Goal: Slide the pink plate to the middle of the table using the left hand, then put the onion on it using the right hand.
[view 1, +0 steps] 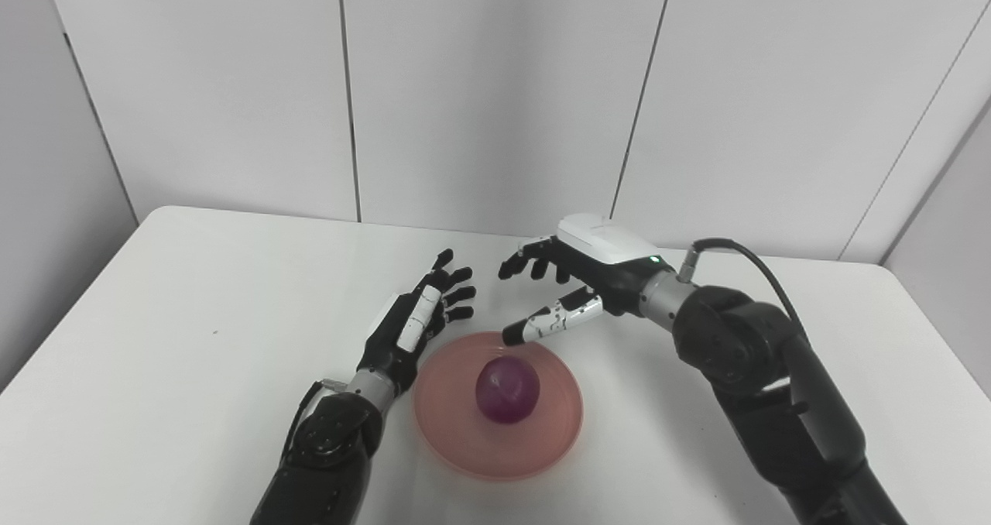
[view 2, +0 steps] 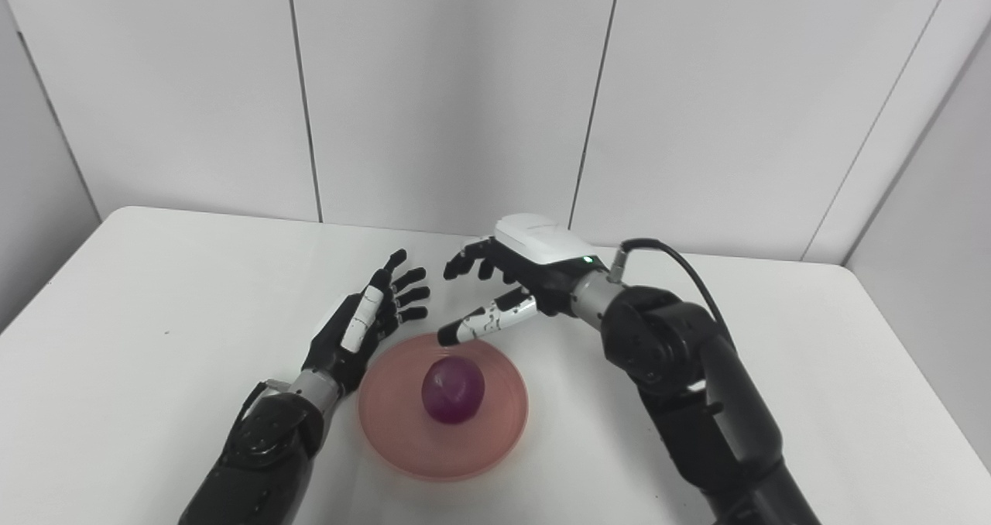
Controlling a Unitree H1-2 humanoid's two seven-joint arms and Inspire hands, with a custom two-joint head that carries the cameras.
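Observation:
A pink plate lies on the white table near the front middle. A purple onion sits in the middle of the plate. My left hand is open, fingers spread, just beyond the plate's left rim, holding nothing. My right hand is open and empty, above the plate's far rim, its thumb stretched toward the onion without touching it. The same scene shows in the right eye view, with the onion on the plate, the left hand and the right hand.
The white table reaches to a white panelled wall at the back. A black cable loops over my right wrist. No other objects lie on the table.

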